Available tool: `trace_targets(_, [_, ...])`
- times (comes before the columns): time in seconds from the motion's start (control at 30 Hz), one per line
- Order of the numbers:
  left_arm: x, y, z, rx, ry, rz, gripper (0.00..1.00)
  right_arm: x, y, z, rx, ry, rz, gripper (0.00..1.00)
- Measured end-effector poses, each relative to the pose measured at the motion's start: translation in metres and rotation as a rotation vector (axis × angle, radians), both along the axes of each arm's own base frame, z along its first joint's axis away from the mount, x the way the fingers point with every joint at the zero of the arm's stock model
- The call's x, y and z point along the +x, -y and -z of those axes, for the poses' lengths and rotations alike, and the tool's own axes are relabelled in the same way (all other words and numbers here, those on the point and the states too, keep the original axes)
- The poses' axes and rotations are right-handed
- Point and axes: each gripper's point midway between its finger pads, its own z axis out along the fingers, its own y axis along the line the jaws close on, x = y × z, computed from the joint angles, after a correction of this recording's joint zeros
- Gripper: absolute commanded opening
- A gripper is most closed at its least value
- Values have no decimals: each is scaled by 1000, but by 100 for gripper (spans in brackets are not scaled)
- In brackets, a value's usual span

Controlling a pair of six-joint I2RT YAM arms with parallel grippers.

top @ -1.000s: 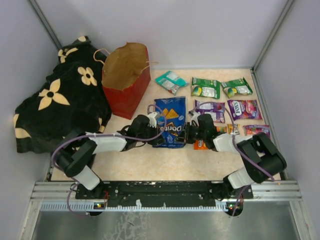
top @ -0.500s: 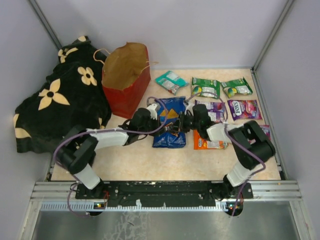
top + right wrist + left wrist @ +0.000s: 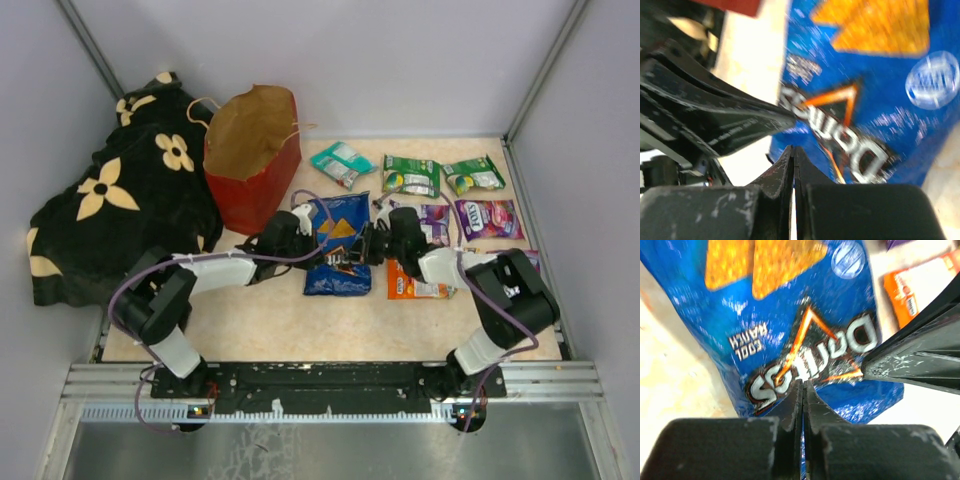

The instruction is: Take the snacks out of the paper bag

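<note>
The red paper bag (image 3: 250,165) stands open at the back left, showing its brown inside. The snacks lie on the table to its right. The blue Doritos bag (image 3: 338,245) (image 3: 790,315) (image 3: 865,95) lies flat in the middle. My left gripper (image 3: 330,252) (image 3: 803,385) and right gripper (image 3: 352,254) (image 3: 793,149) meet tip to tip over its lower half, both shut with nothing between the fingers. A teal packet (image 3: 342,163), two green packets (image 3: 411,175) (image 3: 473,175), a purple one (image 3: 428,220) and a pink one (image 3: 488,217) lie behind. An orange packet (image 3: 415,287) (image 3: 907,292) lies beside the right arm.
A black blanket with cream flowers (image 3: 120,210) is heaped at the left against the paper bag. Grey walls close in the back and both sides. Another packet (image 3: 522,258) is partly hidden behind the right arm's elbow.
The right gripper has swung left and away from me, uncovering the orange packet. The left gripper has pushed slightly farther over the Doritos bag. Both stayed shut.
</note>
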Motion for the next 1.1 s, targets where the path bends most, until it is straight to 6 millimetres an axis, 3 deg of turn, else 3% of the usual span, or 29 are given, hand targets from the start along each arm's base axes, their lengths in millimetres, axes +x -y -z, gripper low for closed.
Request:
trace_targets(0.13, [19, 5, -38, -7, 85, -9, 0, 26, -8, -56, 29, 143, 8, 0])
trace_targets(0.23, [31, 9, -57, -28, 129, -14, 0, 39, -12, -75, 45, 206, 15, 0])
trace_targets(0.33, [36, 7, -47, -22, 114, -22, 0, 43, -13, -59, 38, 183, 20, 0])
trace_targets(0.5, [27, -5, 14, 40, -2, -36, 0, 27, -6, 22, -9, -5, 36, 0])
trace_targets(0.53, [26, -4, 18, 28, -13, -31, 0, 21, -5, 34, -2, -47, 37, 0])
trace_targets(0.77, [27, -10, 13, 53, -5, -37, 0, 23, -2, 30, 2, -48, 48, 0])
trace_targets(0.87, [28, -14, -2, 77, 19, -37, 0, 26, 4, 15, -34, -17, 57, 0])
trace_targets(1.1, [58, -3, -61, 37, 156, -43, 0, 60, -2, -57, -25, 183, 62, 0])
